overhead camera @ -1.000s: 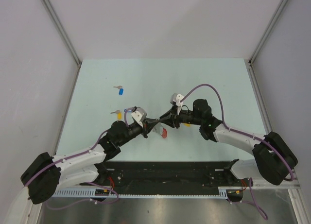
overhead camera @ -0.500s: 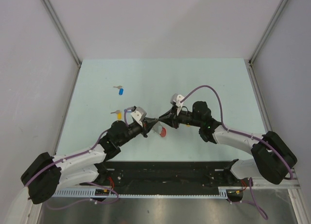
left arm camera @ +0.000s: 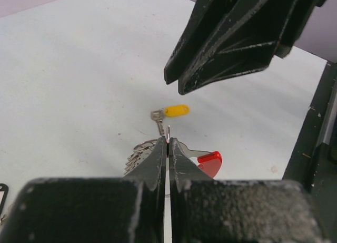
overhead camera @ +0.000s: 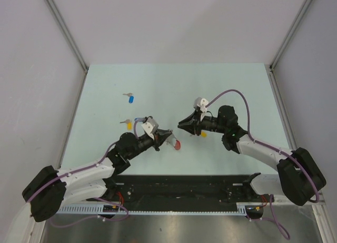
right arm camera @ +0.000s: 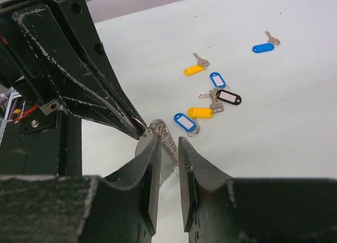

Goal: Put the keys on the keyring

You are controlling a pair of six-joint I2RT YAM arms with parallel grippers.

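Observation:
My left gripper (overhead camera: 167,134) is shut on the thin metal loop of the keyring (left arm camera: 168,133). The keyring's red arc (overhead camera: 177,144) hangs below the jaws, also red (left arm camera: 210,163) in the left wrist view. My right gripper (overhead camera: 181,126) faces it from the right, a short gap away, with its jaws a little apart and gripping nothing. The keyring's grey chain (right arm camera: 169,139) shows in the gap just beyond its fingertips. One yellow-tagged key (overhead camera: 202,133) lies under the right gripper. A blue-tagged key (overhead camera: 130,99) and a yellow one (overhead camera: 128,125) lie to the left.
Beyond the right gripper's fingers, a cluster of tagged keys lies on the table: blue (right arm camera: 184,122), yellow (right arm camera: 200,112), black (right arm camera: 228,97) and blue (right arm camera: 217,79). The black base rail (overhead camera: 179,187) runs along the near edge. Walls close in the table's other sides.
My right gripper has drawn back to the right, away from the left gripper's tips it was touching. The left gripper still holds the keyring in the same place.

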